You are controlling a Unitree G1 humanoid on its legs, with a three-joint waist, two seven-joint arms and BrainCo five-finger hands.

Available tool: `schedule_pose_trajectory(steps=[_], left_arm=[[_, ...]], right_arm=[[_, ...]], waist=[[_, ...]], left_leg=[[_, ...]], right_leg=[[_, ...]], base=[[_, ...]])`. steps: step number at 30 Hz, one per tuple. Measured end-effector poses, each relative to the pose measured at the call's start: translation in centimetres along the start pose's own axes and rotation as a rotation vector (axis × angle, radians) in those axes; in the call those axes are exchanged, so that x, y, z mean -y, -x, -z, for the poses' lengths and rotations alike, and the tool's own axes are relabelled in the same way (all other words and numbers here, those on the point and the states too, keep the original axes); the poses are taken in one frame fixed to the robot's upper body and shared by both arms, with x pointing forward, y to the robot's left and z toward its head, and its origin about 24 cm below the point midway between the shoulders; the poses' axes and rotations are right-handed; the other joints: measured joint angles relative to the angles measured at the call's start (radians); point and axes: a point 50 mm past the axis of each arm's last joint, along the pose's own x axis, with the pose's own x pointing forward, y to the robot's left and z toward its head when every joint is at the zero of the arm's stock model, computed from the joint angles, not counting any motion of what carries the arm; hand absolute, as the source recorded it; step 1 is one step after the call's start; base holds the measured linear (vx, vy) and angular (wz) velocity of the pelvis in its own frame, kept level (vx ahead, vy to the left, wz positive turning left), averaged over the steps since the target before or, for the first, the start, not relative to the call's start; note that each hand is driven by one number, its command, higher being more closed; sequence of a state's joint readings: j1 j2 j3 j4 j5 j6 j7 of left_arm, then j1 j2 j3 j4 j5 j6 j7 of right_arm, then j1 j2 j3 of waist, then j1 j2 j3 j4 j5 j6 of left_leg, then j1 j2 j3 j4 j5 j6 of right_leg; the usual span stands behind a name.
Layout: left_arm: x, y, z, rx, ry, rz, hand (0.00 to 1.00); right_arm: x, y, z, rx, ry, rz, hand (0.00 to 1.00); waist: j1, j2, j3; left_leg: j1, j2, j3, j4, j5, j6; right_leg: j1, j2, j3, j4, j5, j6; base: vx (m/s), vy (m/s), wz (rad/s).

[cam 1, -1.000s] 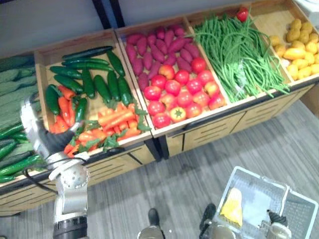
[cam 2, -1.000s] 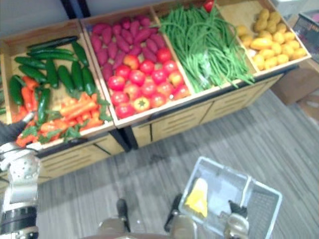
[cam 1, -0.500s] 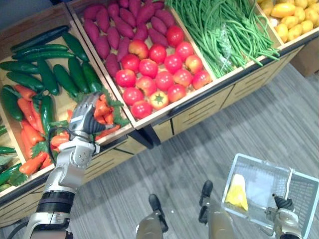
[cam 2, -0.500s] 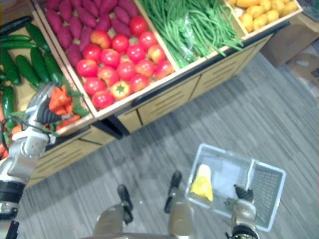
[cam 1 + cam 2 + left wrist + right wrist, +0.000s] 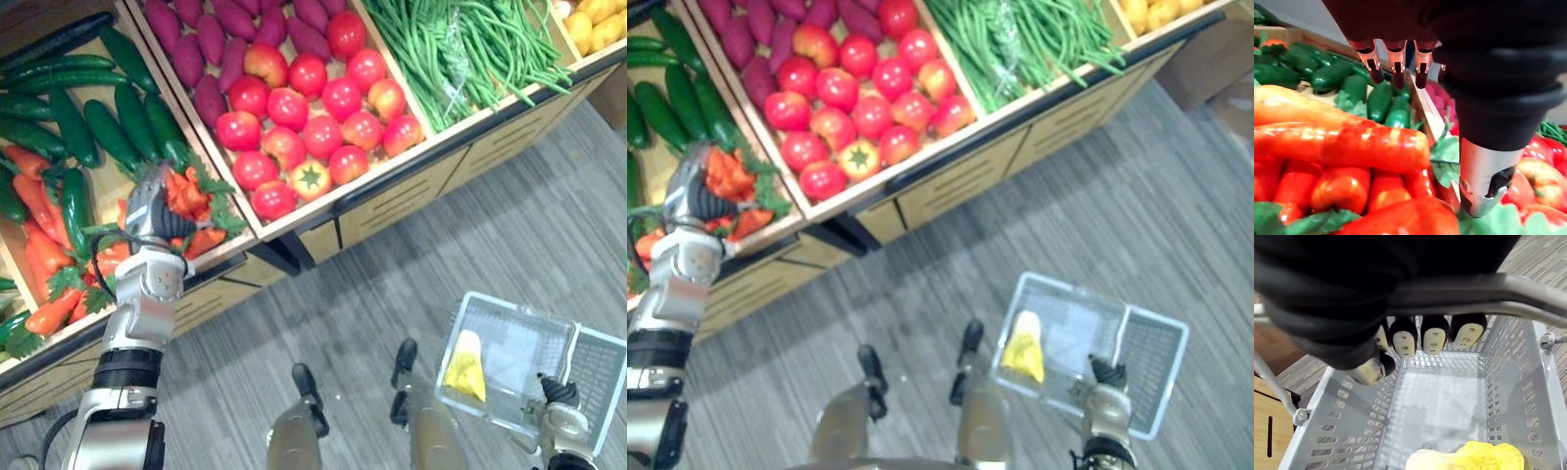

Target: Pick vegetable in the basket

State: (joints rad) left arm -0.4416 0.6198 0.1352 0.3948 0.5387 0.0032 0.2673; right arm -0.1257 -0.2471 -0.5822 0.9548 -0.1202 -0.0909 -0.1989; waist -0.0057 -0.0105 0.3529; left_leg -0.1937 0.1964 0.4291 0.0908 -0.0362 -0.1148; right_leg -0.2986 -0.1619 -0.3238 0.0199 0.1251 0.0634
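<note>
Carrots (image 5: 1342,147), orange with green tops, lay heaped at the front of a wooden crate (image 5: 1426,105), with dark cucumbers (image 5: 118,132) behind them. The left hand (image 5: 152,208) hovered right over the heap, fingers straight, gripping nothing. We judged the pick not yet made: next it must close on one carrot. The right hand (image 5: 1433,338) was curled round the handle (image 5: 1474,296) of a grey basket (image 5: 1347,431), which held one yellow item (image 5: 464,367).

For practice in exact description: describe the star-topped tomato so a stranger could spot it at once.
On the wooden produce stand, find the bin holding purple sweet potatoes behind red tomatoes. Near its front edge lies the tomato. It alone shows a green star-shaped cap, facing up, on yellow skin.
</note>
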Motion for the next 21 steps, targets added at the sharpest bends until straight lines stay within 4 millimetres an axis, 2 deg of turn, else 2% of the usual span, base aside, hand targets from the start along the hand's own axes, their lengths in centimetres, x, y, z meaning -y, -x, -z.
schedule_pose_trajectory(steps=[9, 16, 21], left_arm=[[-2.4, -0.4, 0.3, -0.034, -0.009, -0.104, 0.0], [-2.4, -0.1, 0.6, -0.047, -0.024, -0.096, 0.0], [-2.7, -0.2, 0.2, -0.028, -0.034, -0.093, 0.0]], right_arm=[[-0.7, 0.0, -0.2, -0.016, -0.017, -0.016, 1.0], [-1.2, 0.0, -0.2, -0.017, -0.013, -0.04, 1.0], [-1.8, -0.1, -0.9, -0.002, -0.004, -0.066, 1.0]], waist=[[0.012, -0.002, 0.002], [0.026, -0.008, 0.006], [0.031, -0.026, 0.021]], left_leg=[[-0.031, 0.0, -0.026, 0.018, 0.0, 0.0], [-0.039, -0.001, -0.033, 0.021, 0.001, 0.001], [-0.065, -0.001, -0.043, 0.028, 0.003, 0.004]], right_leg=[[-0.012, -0.005, -0.003, 0.009, 0.0, 0.0], [-0.016, -0.007, -0.004, 0.011, -0.001, 0.0], [-0.034, -0.009, -0.011, 0.014, -0.001, 0.0]], base=[[-0.01, 0.007, 0.06], [-0.01, 0.004, 0.03], [0.0, 0.007, 0.04]])
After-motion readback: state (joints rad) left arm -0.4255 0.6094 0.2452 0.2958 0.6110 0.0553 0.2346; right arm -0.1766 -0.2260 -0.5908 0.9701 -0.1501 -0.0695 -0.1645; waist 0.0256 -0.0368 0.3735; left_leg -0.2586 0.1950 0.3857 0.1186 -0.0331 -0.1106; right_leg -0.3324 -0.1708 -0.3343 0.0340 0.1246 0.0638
